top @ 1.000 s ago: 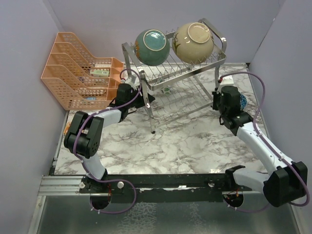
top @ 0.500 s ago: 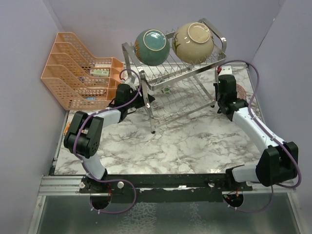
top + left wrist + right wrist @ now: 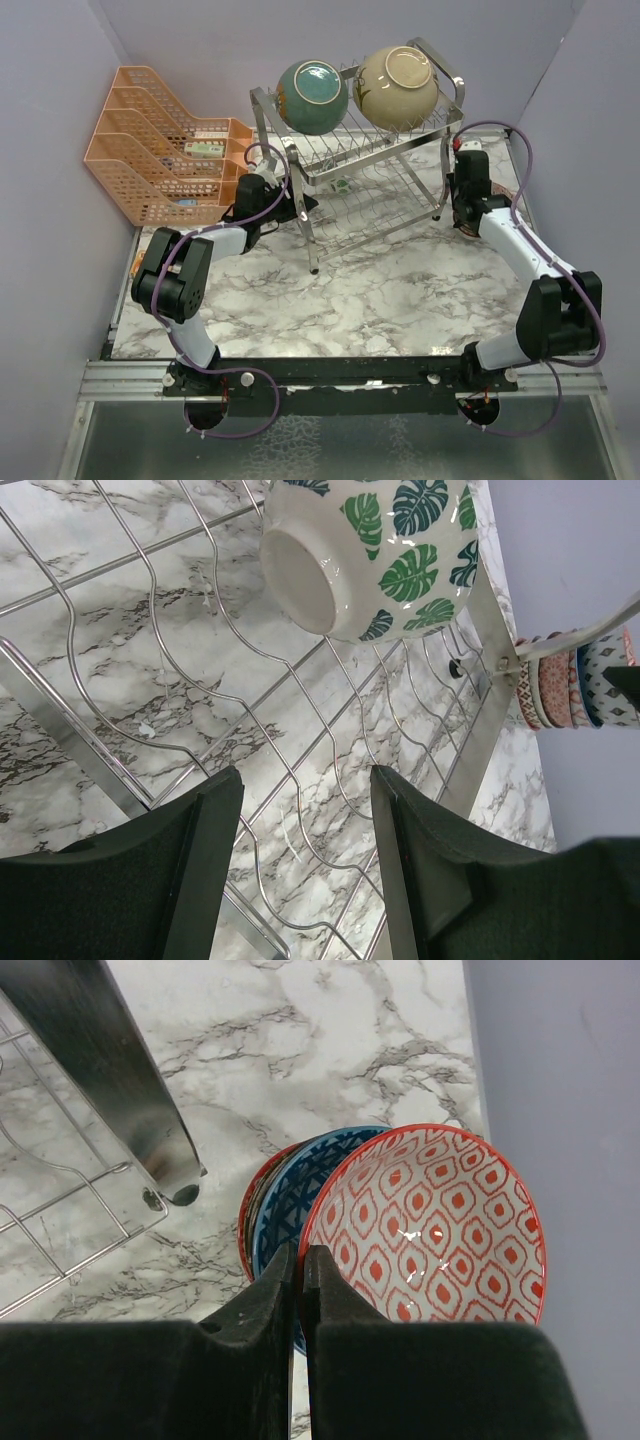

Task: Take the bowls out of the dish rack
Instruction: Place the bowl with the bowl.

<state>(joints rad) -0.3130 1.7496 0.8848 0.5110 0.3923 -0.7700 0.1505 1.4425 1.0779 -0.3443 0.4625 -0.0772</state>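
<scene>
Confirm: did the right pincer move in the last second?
Yes. The right pincer, pinching a red bowl, moved rightward, away from the dish rack's right side.

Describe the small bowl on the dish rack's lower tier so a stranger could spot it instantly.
Start at the silver dish rack, with a teal bowl and a cream bowl on its top tier. On the lower tier lies one small white bowl, the only one printed with green and navy leaves.

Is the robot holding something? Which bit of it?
The right gripper pinches the red-patterned bowl by its rim, at the edge nearest the camera. The left gripper is open and holds nothing.
</scene>
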